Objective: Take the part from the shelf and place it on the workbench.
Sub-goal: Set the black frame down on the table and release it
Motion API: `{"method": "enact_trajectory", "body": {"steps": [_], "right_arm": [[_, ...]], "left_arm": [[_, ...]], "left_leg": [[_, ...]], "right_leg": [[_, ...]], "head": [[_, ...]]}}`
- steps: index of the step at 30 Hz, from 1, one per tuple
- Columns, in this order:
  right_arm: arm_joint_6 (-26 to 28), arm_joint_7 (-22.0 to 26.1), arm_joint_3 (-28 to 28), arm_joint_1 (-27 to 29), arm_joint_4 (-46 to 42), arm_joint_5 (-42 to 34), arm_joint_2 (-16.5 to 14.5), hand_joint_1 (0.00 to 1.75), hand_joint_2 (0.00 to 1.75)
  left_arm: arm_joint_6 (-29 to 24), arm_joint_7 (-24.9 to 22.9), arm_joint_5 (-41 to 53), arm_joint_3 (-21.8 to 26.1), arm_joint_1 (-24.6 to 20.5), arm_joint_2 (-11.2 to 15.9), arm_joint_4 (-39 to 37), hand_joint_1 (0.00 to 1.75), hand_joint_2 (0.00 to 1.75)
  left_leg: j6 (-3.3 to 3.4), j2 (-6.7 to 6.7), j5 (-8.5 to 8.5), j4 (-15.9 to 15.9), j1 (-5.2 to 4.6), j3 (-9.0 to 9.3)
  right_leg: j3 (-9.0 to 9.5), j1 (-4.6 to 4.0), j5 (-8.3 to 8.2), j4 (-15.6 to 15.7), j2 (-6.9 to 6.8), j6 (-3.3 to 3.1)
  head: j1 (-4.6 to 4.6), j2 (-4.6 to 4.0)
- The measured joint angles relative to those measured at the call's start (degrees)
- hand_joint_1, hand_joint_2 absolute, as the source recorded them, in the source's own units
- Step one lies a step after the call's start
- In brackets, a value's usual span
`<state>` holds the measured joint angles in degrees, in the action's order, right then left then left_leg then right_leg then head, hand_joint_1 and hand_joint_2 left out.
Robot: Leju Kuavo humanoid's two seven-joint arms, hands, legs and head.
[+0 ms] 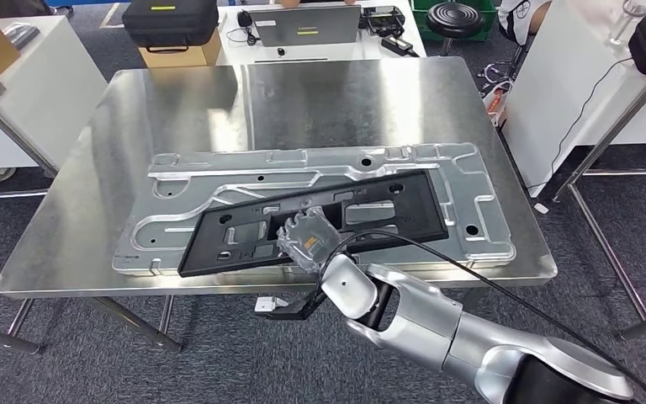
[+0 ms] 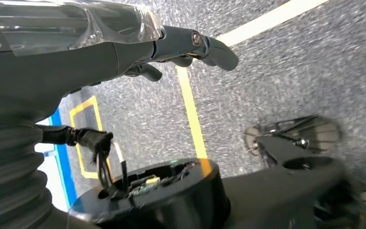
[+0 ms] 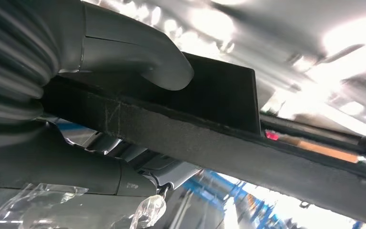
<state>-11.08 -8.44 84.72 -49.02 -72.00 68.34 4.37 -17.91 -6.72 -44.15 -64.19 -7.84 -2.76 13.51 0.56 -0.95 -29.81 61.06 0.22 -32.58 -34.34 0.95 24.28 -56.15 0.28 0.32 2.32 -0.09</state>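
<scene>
Gripping the near edge of the black part (image 1: 320, 220) with my right hand (image 1: 307, 240), fingers (image 3: 143, 62) clamped on top, I judge it nearly placed, lying across the silver plate (image 1: 471, 181) on the workbench (image 1: 177, 109), release left.

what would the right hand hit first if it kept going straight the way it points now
Likely the silver metal plate lying on the workbench. The right hand grips the near edge of the black part and points forward across the table, with that plate just under and beyond it. Depth is hard to judge.
</scene>
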Motion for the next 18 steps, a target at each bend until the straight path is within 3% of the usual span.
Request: {"method": "enact_trajectory", "body": {"steps": [2, 3, 4, 5, 7, 8, 9, 11, 14, 15, 17, 18], "right_arm": [[0.01, -0.32, 0.00, -0.32, 0.01, 0.76, 0.07, 1.75, 1.75], [-0.04, -0.39, 0.00, -0.32, 0.02, 1.03, 0.11, 1.75, 1.75], [-0.13, -0.41, 0.00, -0.31, 0.02, 1.27, 0.15, 1.75, 1.75], [-0.26, -0.41, 0.00, -0.37, 0.02, 1.53, 0.17, 1.75, 1.75], [-0.51, -0.41, 0.00, -0.73, 0.02, 1.91, 0.18, 1.75, 1.75], [-0.63, -0.41, 0.00, -0.93, 0.02, 2.04, 0.20, 1.75, 1.75], [-0.73, -0.40, -0.01, -1.07, 0.02, 2.15, 0.21, 1.75, 1.75], [-0.90, -0.39, -0.02, -1.19, 0.01, 2.34, 0.25, 1.75, 1.75], [-0.97, -0.38, -0.15, -1.41, -0.02, 2.45, 0.25, 1.75, 1.75], [-1.02, -0.38, -0.17, -1.55, -0.02, 2.47, 0.27, 1.75, 1.75], [-1.19, -0.37, -0.15, -1.65, -0.02, 2.48, 0.40, 1.75, 1.75], [-1.27, -0.35, -0.13, -1.56, -0.02, 2.48, 0.51, 1.75, 1.75]], "left_arm": [[-0.02, 0.03, -0.16, 0.06, -0.56, 0.07, 0.00, 0.00, 1.75], [-0.02, 0.05, -0.17, 0.08, -0.86, 0.10, 0.00, 0.00, 1.75], [-0.02, 0.05, -0.17, 0.09, -1.03, 0.10, 0.00, 0.00, 1.75], [-0.02, 0.04, -0.16, 0.08, -1.04, 0.10, 0.00, 0.00, 1.75], [-0.02, -0.01, -0.11, 0.07, -0.73, 0.10, 0.00, 0.00, 1.75], [-0.03, -0.04, -0.09, 0.06, -0.53, 0.10, 0.00, 0.00, 1.75], [-0.03, -0.05, -0.08, 0.05, -0.39, 0.10, 0.00, 0.00, 1.75], [-0.03, -0.06, -0.08, 0.04, -0.31, 0.09, 0.00, 0.00, 1.75], [-0.05, -0.08, -0.03, 0.03, -0.25, -0.13, 0.00, 0.00, 1.75], [-0.06, -0.11, -0.02, 0.03, -0.17, -0.20, 0.00, 0.00, 1.75], [-0.07, -0.22, -0.03, 0.01, 0.00, -0.21, 0.00, 0.00, 1.75], [-0.08, -0.27, -0.04, 0.01, 0.07, -0.21, 0.00, 0.00, 1.75]], "left_leg": [[-0.43, 0.10, -2.81, 8.68, 0.06, -4.89], [-0.49, 0.14, -3.09, 11.45, 0.07, -6.73], [-0.45, 0.18, -2.02, 11.86, 0.07, -7.43], [-0.30, 0.22, 0.30, 9.79, 0.07, -6.97], [0.35, 0.35, 5.85, 1.80, -0.13, -4.22], [0.74, 0.41, 7.45, -1.44, -0.33, -2.95], [1.08, 0.47, 7.91, -3.50, -0.53, -2.11], [1.56, 0.48, 7.03, -4.94, -0.73, -1.42], [2.08, 0.29, 6.32, -6.38, -0.07, -0.21], [2.32, 0.25, 6.18, -6.69, 0.10, 0.32], [2.75, 0.23, 5.64, -6.80, 0.10, 1.08], [2.85, 0.17, 5.31, -6.80, 0.10, 1.48]], "right_leg": [[0.48, -0.03, 0.52, -0.01, -0.09, -0.32], [0.87, -0.04, 0.85, -0.02, -0.13, -0.37], [1.41, -0.06, 1.24, -0.02, -0.14, -0.37], [2.06, -0.08, 1.66, -0.01, -0.09, -0.31], [3.40, -0.15, 2.51, 0.09, 0.04, -0.04], [3.81, -0.24, 2.81, 0.17, 0.10, 0.16], [3.97, -0.32, 3.02, 0.25, 0.12, 0.38], [3.83, -0.45, 3.25, 0.37, -0.02, 0.90], [3.02, -0.53, 4.80, -1.78, -0.23, 1.78], [1.65, -0.52, 6.04, -4.63, -0.21, 1.96], [-2.96, -0.46, 8.48, -12.64, -0.17, 2.19], [-5.09, -0.38, 8.69, -15.60, -0.18, 2.32]], "head": [[0.10, 0.00], [0.10, 0.00], [0.10, 0.00], [0.11, 0.00], [0.10, 0.00], [0.10, 0.00], [0.10, 0.00], [0.09, 0.00], [-0.02, 0.00], [-0.07, 0.00], [-0.16, 0.00], [-0.20, 0.00]]}}
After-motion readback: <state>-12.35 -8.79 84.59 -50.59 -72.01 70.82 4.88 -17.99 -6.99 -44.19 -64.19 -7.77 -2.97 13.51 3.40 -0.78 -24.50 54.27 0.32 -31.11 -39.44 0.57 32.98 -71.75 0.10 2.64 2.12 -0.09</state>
